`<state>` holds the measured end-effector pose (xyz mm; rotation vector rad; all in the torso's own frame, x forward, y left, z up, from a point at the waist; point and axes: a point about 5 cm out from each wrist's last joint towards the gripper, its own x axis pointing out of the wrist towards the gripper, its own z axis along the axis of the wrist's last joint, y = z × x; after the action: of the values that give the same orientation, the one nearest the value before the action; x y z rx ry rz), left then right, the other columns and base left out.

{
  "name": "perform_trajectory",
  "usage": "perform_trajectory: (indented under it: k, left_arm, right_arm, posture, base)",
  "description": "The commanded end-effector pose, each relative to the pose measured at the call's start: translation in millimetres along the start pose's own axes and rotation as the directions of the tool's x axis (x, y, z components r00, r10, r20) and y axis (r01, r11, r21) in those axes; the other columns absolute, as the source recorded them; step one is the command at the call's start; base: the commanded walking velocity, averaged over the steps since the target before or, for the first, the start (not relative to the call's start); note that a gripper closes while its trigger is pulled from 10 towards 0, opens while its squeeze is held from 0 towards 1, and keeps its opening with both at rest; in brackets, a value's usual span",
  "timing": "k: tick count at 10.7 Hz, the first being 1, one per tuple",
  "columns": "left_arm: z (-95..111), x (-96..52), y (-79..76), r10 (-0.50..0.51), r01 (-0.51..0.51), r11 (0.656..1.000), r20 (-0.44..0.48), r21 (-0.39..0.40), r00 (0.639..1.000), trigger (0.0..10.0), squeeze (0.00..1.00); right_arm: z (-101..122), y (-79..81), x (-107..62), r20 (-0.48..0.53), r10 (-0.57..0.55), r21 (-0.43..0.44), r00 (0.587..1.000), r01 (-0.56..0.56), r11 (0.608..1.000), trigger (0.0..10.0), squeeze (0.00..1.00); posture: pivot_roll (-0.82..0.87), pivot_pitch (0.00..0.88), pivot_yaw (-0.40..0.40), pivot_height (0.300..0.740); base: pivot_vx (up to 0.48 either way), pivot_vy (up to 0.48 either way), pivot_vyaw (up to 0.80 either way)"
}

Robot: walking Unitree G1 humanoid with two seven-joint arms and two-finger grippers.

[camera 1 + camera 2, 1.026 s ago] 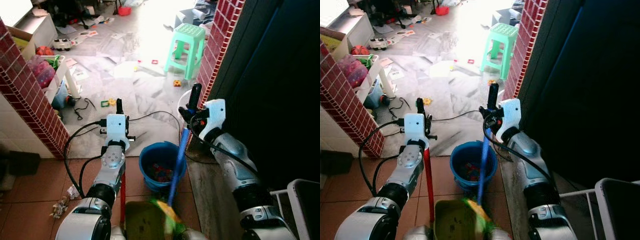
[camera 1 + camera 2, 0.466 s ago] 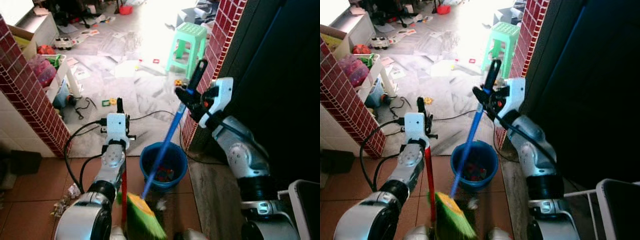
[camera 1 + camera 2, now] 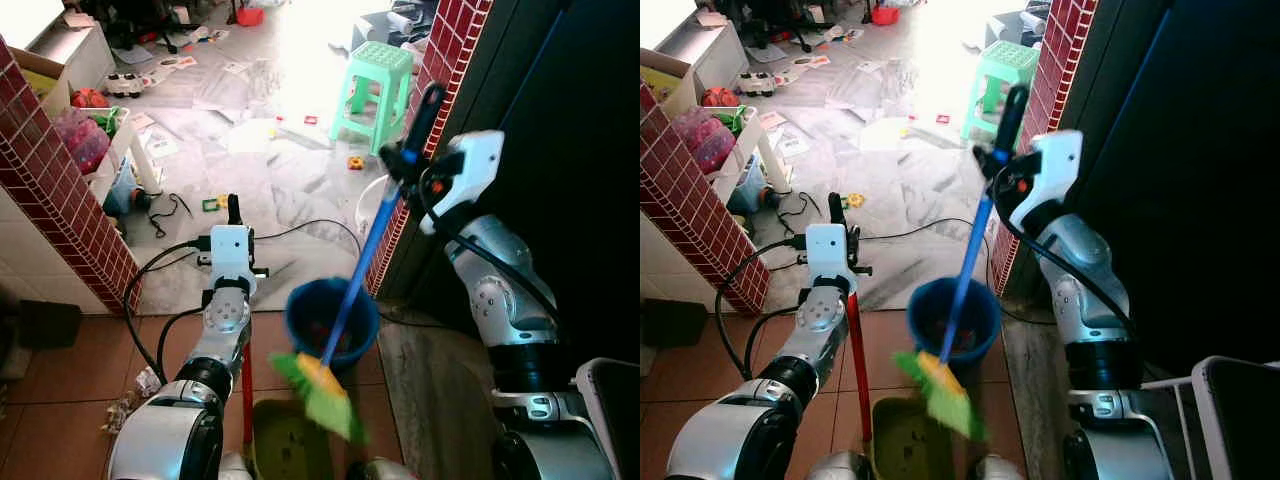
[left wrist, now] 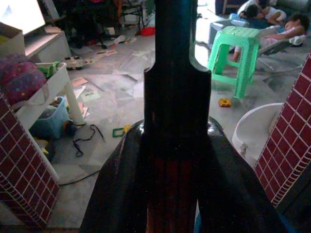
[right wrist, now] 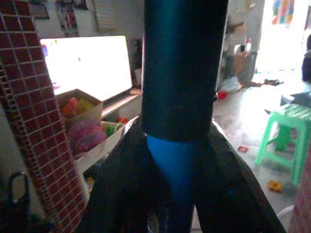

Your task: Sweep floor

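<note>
My right gripper (image 3: 408, 162) is raised beside the brick pillar, shut on a broom's blue handle (image 3: 358, 270) just below its black top grip (image 5: 180, 63). The handle slants down to the green and yellow broom head (image 3: 322, 392). That head hangs above the green dustpan (image 3: 285, 450), in front of the blue bucket (image 3: 332, 318). My left gripper (image 3: 232, 212) is shut on the dustpan's upright red handle (image 3: 856, 365), which shows dark between its fingers (image 4: 121, 194) in the left wrist view.
Paper scraps (image 3: 128, 402) lie on the brown tiles at the left. Red brick pillars (image 3: 60, 200) flank the doorway, and a black cable (image 3: 300, 232) crosses the grey floor. A green stool (image 3: 375, 85), scattered toys, a white tub (image 4: 252, 131) and a white rack (image 3: 605, 400) are around.
My right arm has lifted higher and swung the broom. The broom head has lifted a little and is still above the dustpan. My left arm stays put.
</note>
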<state>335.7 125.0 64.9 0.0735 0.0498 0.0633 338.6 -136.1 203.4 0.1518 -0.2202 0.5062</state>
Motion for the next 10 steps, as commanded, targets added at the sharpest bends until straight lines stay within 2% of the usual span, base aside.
perform_trajectory:
  k: [1,3,4,6,7,9,10]
  left_arm:
    - [6.7,4.3,-0.2,-0.012,0.011,1.0,0.024,0.027,1.0,10.0,0.0]
    - [5.7,4.0,-0.6,-0.025,0.024,0.999,0.02,0.038,0.999,10.0,0.0]
    - [5.8,4.2,0.6,-0.015,0.013,0.997,0.023,0.07,1.0,10.0,0.0]
    - [10.4,5.5,10.9,0.079,-0.085,0.991,0.067,0.103,0.995,10.0,0.0]
    - [15.7,7.0,19.9,0.153,-0.167,0.978,0.109,0.126,0.982,10.0,0.0]
    - [24.2,8.0,27.9,0.169,-0.194,0.972,0.178,0.134,0.97,10.0,0.0]
    - [22.0,5.3,29.6,0.165,-0.191,0.972,0.189,0.134,0.968,10.0,0.0]
  right_arm:
    - [23.1,-3.7,3.9,0.101,-0.009,-0.064,0.995,0.016,0.998,10.0,0.0]
    - [13.9,0.3,-2.0,0.088,0.016,-0.122,0.996,-0.005,0.993,10.0,0.0]
    - [11.3,3.5,-5.0,0.083,0.036,-0.133,0.996,-0.025,0.991,10.0,0.0]
    - [-2.3,13.9,-16.4,0.038,0.09,-0.162,0.995,-0.083,0.983,10.0,0.0]
    - [-13.2,21.3,-23.5,0.006,0.114,-0.165,0.994,-0.111,0.98,10.0,0.0]
    - [-28.8,37.8,-34.6,-0.031,0.164,-0.178,0.986,-0.167,0.97,10.0,0.0]
    - [-36.7,49.5,-40.5,-0.05,0.195,-0.182,0.98,-0.201,0.963,10.0,0.0]
  posture:
    - [-0.12,0.032,-0.014,0.74]
    - [-0.12,0.032,-0.012,0.74]
    - [-0.12,0.035,-0.011,0.74]
    - [-0.13,0.037,-0.009,0.74]
    - [-0.12,0.039,-0.012,0.74]
    - [-0.12,0.043,-0.016,0.74]
    - [-0.11,0.042,-0.018,0.74]
  base:
    - [0.0,0.0,0.0]
    - [0.0,0.0,0.0]
    - [0.0,0.0,0.0]
    - [0.0,0.0,0.0]
    - [0.0,0.0,0.0]
    - [0.0,0.0,0.0]
    - [0.0,0.0,0.0]
